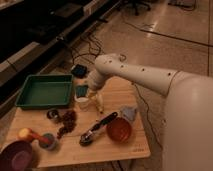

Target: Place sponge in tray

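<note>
Wooden table [136, 146], green tray [43, 93], orange bowl [119, 131], purple bowl [17, 156], black spoon [99, 129], claw [94, 100] over centre

No text, label, brand, number or sign can be read anywhere in view. Checked and found unmarked or illegible: the green tray [44, 91] at the worktop's far left corner, the worktop [120, 147] itself, and the white arm casing [142, 76]. The tool [95, 101] hangs low over the worktop near the middle of its far edge, just right of the tray; nothing readable on it
</note>
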